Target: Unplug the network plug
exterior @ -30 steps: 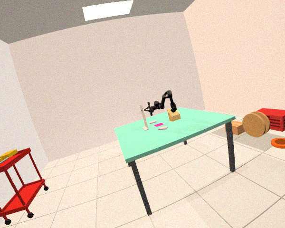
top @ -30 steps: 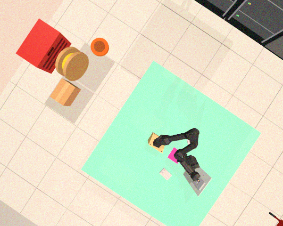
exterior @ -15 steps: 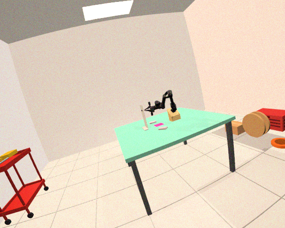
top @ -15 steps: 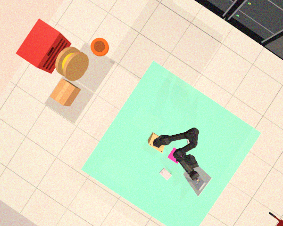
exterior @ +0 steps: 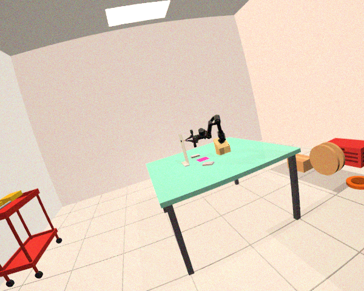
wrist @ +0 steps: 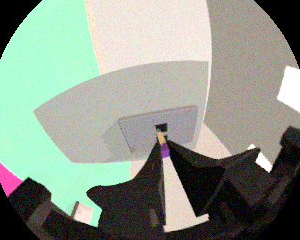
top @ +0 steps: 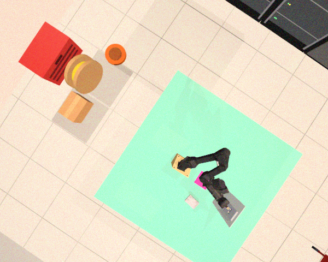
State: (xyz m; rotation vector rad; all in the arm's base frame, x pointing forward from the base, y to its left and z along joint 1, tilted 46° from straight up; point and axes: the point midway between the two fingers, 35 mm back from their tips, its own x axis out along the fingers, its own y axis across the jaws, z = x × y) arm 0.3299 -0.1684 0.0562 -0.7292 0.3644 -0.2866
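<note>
The upright grey panel [top: 237, 203] [exterior: 184, 153] [wrist: 80, 120] carries a blue-grey plate with a dark socket opening [wrist: 161, 127]. My gripper [top: 227, 207] [exterior: 186, 140] [wrist: 162, 144] is shut on the plug, just in front of the socket. The plug [wrist: 165, 151] shows as a tan front part and a purple part between the fingertips. Dark opening shows beyond its tan front; whether its tip is still inside the mouth I cannot tell. The tab cannot be made out. The pink marked square [top: 199, 182] [exterior: 202, 159] [wrist: 4, 176] lies on the table, partly under the arm in the top view.
A pale flat block [top: 192, 201] [exterior: 208, 163] lies on one side of the square, another pale block [exterior: 195, 155] on the other. The arm stands on a wooden base block [top: 186, 172] [exterior: 222, 149] on the green table [top: 147, 180] [exterior: 238, 162]. Crates and a cart stand away from the table.
</note>
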